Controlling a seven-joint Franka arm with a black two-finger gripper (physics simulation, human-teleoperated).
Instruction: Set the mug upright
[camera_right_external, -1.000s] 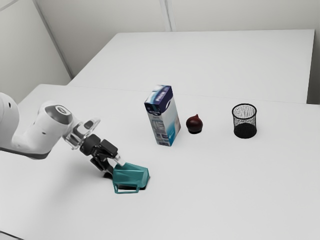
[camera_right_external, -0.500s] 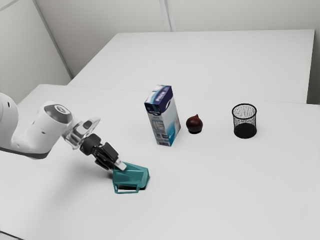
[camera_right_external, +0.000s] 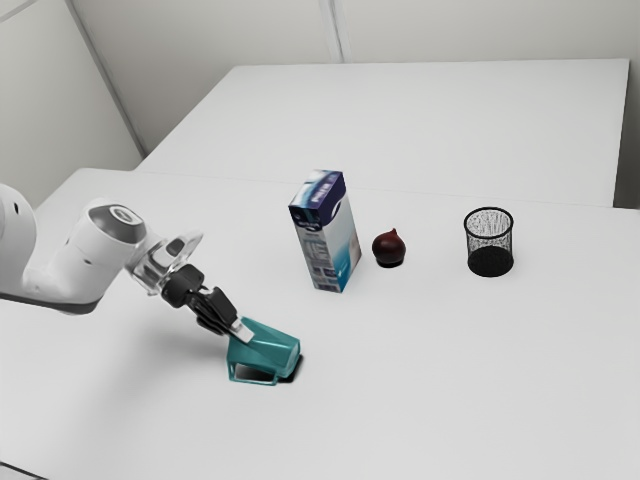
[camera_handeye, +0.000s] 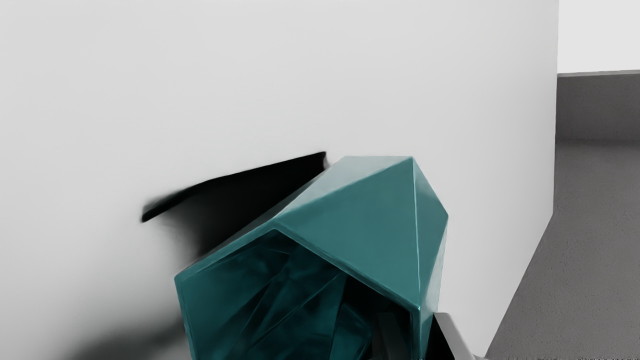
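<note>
The white surface (camera_right_external: 450, 390) carries everything here, and the arm (camera_right_external: 75, 255) reaches in over it from the exterior view's left. A tall printed carton (camera_right_external: 328, 245) stands upright farther back, apart from the mug; its sides hide whatever it may contain. The end effector (camera_right_external: 243, 331) is closed on the mug's wall near the mouth: in the wrist view one finger (camera_handeye: 387, 337) is inside the mug and the other (camera_handeye: 452, 337) outside, with the wall pinched between them. The teal mug (camera_right_external: 265, 350) is in front of the carton, toward the near side of the exterior view, tipped over with its mouth toward the end effector and its handle (camera_right_external: 252, 382) low on the near side. Its shadow shows beside it; whether any part bears on the surface, I cannot tell. Apart from the finger, I can make out nothing inside, though the depth of it is dark. So the grasp looks done and the righting is not: what remains, I judge, is to lift a little, turn the mouth upward, lower the base flat and let go. With a hold on one wall only, the mug could swivel during that turn. The black mesh cup (camera_right_external: 490, 241) stands upright toward the exterior view's right, with no contents I can make out through its wall. Between carton and cup sits a dark red, bulb-shaped thing (camera_right_external: 389, 248).
</note>
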